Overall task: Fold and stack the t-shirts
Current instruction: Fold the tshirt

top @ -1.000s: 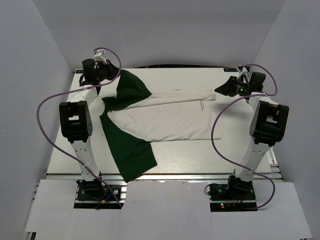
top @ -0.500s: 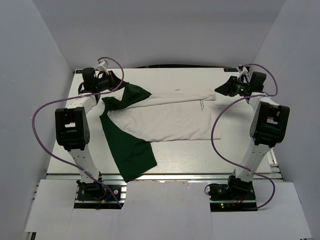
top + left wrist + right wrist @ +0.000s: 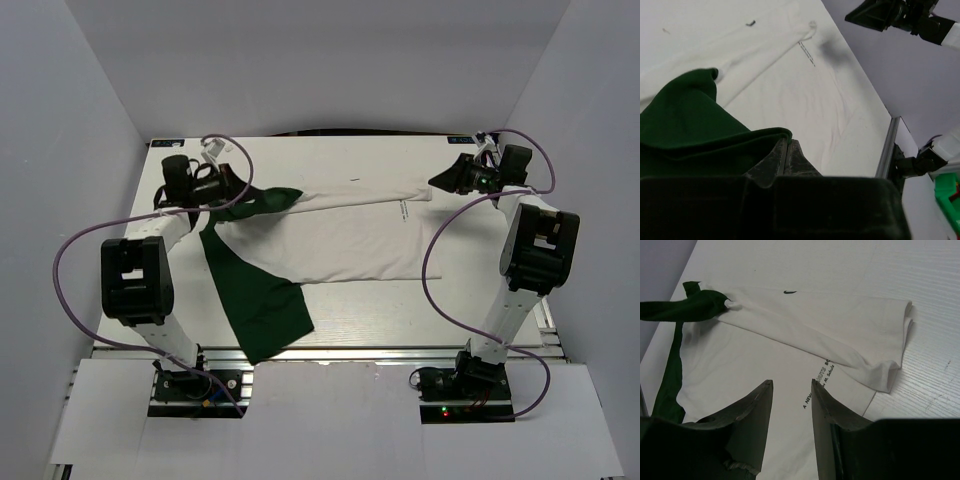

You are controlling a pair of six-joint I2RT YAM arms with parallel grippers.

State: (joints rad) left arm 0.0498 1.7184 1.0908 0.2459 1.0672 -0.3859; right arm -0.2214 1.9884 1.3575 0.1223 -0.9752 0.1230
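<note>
A white t-shirt (image 3: 340,235) with green sleeves lies spread across the table, its far edge folded over toward the middle. One green sleeve (image 3: 255,300) lies flat at the near left. My left gripper (image 3: 232,193) is shut on the other green sleeve (image 3: 687,125) and holds it over the shirt's far left corner. My right gripper (image 3: 440,180) is open and empty, above the shirt's far right corner (image 3: 885,375). Small black print (image 3: 817,385) shows on the white fabric between its fingers.
The white table (image 3: 400,310) has a metal rail along its near edge (image 3: 350,352). Grey walls enclose the table on three sides. Purple cables (image 3: 70,245) loop beside both arms.
My left gripper has moved nearer and to the right, pulling the green sleeve over the shirt so that it is now bunched and narrower. The right arm has not moved.
</note>
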